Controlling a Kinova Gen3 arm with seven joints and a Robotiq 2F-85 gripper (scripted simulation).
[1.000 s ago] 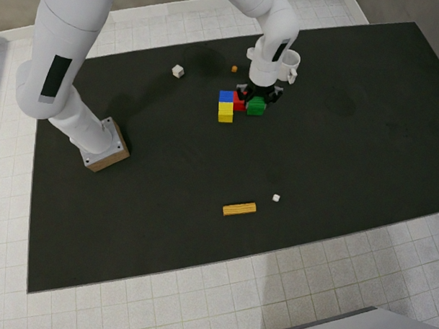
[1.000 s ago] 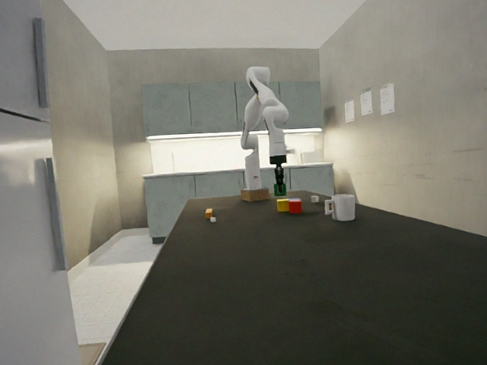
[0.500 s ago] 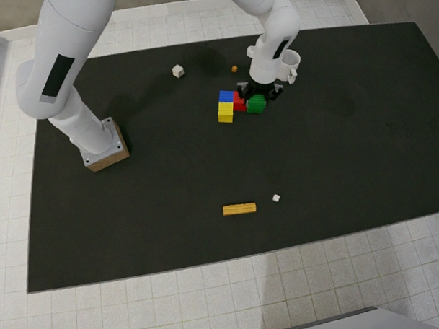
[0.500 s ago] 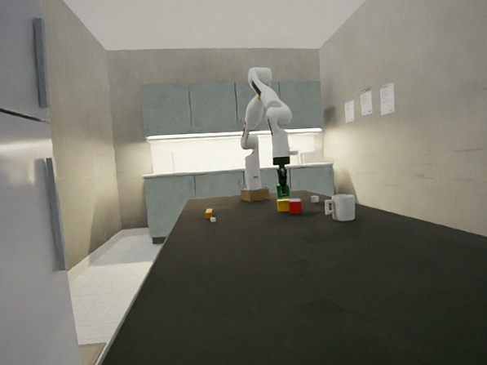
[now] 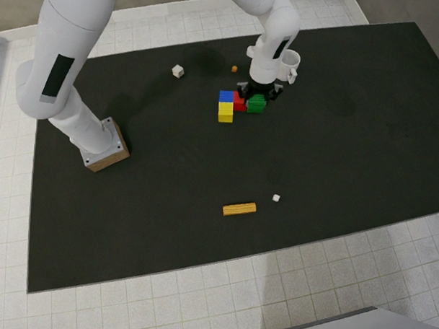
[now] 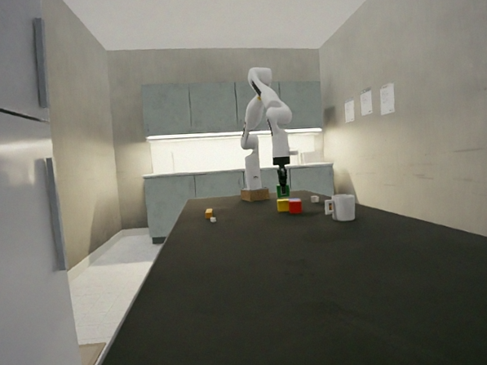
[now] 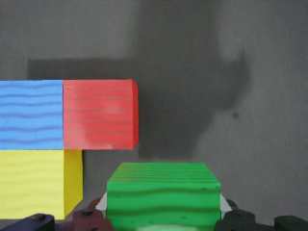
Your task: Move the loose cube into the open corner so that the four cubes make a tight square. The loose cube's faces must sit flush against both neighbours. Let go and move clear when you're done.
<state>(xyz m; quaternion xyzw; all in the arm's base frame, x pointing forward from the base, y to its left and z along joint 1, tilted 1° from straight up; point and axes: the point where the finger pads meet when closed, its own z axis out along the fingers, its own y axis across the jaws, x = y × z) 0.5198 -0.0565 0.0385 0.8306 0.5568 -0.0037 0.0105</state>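
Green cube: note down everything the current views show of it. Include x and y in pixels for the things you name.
The green cube [image 5: 255, 103] [image 6: 279, 192] [image 7: 164, 194] is a plain block, evenly green, with darker wavy lines like wood grain on the faces in view. It looks level and is held in the air, gripped on two opposite sides by the hand's [image 5: 257, 101] [image 6: 283, 192] [image 7: 164, 204] fingers. In the wrist view it is lined up squarely with the red cube [image 5: 239, 101] [image 6: 294, 206] [image 7: 98, 115] and touches none of the other cubes. Its underside is hidden.
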